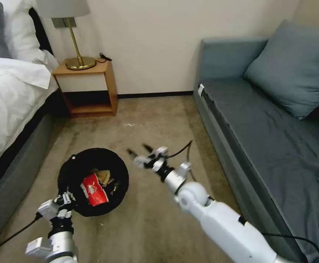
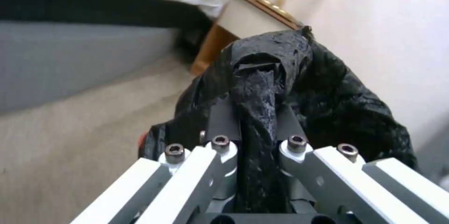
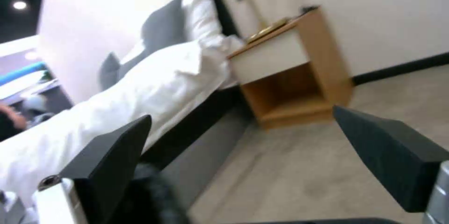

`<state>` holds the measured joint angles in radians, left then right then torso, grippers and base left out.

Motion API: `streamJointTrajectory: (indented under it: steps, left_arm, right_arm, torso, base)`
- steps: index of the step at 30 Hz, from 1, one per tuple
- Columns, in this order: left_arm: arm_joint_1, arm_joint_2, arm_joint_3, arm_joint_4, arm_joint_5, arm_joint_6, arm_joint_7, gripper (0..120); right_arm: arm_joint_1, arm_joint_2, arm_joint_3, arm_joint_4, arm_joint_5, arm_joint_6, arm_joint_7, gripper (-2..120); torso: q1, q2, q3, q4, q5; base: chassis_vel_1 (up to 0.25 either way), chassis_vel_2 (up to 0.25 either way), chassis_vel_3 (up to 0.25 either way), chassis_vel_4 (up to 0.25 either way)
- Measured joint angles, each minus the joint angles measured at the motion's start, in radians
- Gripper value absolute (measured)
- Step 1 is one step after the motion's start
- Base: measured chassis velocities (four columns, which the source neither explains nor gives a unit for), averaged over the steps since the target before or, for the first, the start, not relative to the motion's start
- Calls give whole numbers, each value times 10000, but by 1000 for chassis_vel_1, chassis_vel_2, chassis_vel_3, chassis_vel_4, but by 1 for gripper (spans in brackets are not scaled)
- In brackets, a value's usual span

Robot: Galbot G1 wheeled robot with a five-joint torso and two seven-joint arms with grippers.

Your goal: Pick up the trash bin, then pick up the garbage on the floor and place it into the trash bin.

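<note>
Above the carpet near the bed (image 1: 6, 109): left gripper (image 1: 65, 201) clamped on trash bin (image 1: 93, 180) rim, red packet (image 1: 93, 190) inside; just beside the bin, right gripper (image 1: 139, 151) outstretched, fingers spread, empty.

The left gripper (image 1: 65, 200) is clamped on the near rim of the trash bin (image 1: 75, 168); the right gripper (image 1: 139, 150) hangs spread beside it, empty.

The floor (image 1: 155, 120) is soft brown carpet. A plain cream wall (image 1: 152, 40) stands at the back. A bed (image 1: 9, 98) with white sheets is on the left. Beside it, a small wooden table (image 1: 88, 89) holds a gold lamp (image 1: 75, 40). A blue-grey sofa (image 1: 269, 131) with one cushion (image 1: 294, 67) is on the right.
</note>
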<state>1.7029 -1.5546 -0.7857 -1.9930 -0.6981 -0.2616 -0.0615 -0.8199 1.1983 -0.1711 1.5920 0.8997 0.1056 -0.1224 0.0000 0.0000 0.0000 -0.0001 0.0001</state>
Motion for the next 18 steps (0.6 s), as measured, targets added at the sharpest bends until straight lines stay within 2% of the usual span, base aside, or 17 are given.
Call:
streamJointTrajectory:
  steps: [1,4,12,16,18]
  left_arm:
    - [0,0,0,0,0,0,0,7]
    - [-77,69,-157,140,-1504,-1,-186,7]
    - [-483,255,-337,883,-2631,57,-378,7]
    - [-1014,273,-387,1488,-3530,114,-577,7]
    - [-1128,257,-391,1585,-3668,140,-680,7]
  right_arm:
    - [0,0,0,0,0,0,0,99]
    - [-165,-265,326,0,-61,-2,13,100]
    - [-629,-363,477,90,-360,42,14,100]
    - [-683,-314,505,185,-257,-31,131,100]
    - [-674,-300,499,185,-279,-40,136,100]
  torso:
    - [0,0,0,0,0]
    - [0,0,0,0,0]
    - [-1,0,0,0,-1]
    - [0,0,1,1,-2]
    - [-1,0,0,0,-1]
  base:
    - [0,0,0,0]
    - [0,0,0,0]
    - [0,0,0,0]
    - [0,0,0,0]
    - [0,0,0,0]
